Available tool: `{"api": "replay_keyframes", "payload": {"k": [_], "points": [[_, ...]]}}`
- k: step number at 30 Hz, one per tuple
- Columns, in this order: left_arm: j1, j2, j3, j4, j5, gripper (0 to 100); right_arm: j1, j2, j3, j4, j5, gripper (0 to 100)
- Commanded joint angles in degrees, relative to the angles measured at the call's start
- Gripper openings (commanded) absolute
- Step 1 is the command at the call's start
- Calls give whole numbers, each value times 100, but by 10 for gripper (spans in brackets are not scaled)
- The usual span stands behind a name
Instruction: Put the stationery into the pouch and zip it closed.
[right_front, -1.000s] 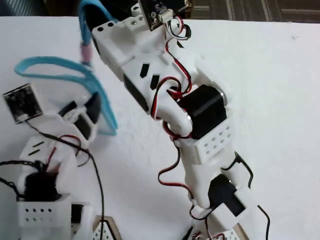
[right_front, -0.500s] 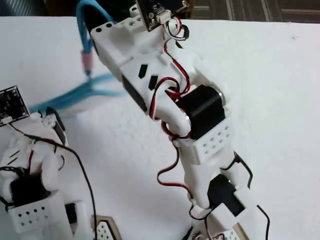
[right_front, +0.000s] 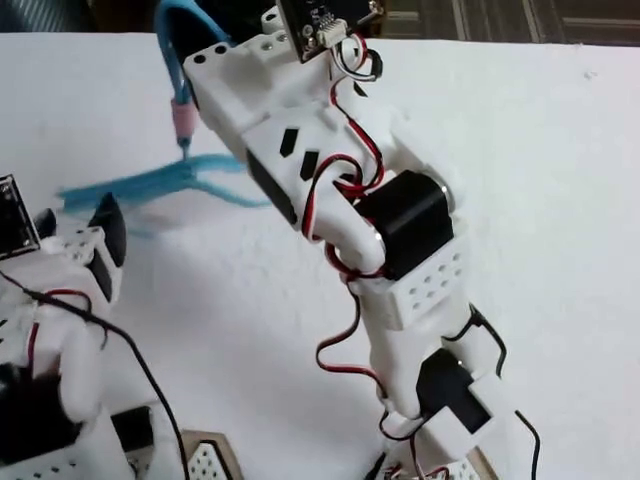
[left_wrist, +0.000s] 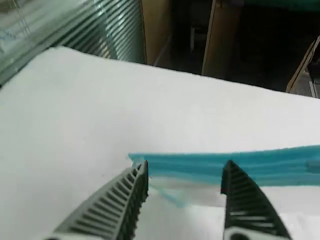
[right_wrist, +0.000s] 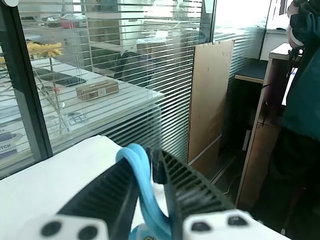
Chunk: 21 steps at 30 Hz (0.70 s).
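1. Right claw (right_wrist: 150, 162): clamps the blue strap (right_front: 150, 185) by its top end, above the pink piece (right_front: 183, 120).
2. Left claw (left_wrist: 185, 172): gapes wide just short of the strap's edge, having let go and backed away.
3. Strap: looped open a second ago, now collapsed flat.
4. Writing: none legible.

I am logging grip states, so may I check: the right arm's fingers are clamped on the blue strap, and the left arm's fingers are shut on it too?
Not quite. The right gripper is clamped on the blue strap, but the left gripper is open: the left wrist view shows its fingers spread, with the strap's edge on the table beyond them.
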Motion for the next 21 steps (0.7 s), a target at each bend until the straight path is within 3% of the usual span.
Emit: {"api": "replay_keyframes", "payload": {"k": [1, 7, 14, 21], "points": [[22, -84, -712, 18, -484, 295, -13, -136, -185, -145, -62, 16], [1385, -92, -440, 774, -1196, 299, -13, -127, -185, -180, -62, 16], [2334, -743, -360, 1415, -360, 317, 22, -127, -185, -180, -62, 16], [2360, -1789, 35, 1486, 308, 317, 4, -119, -185, -180, -62, 16]]}}
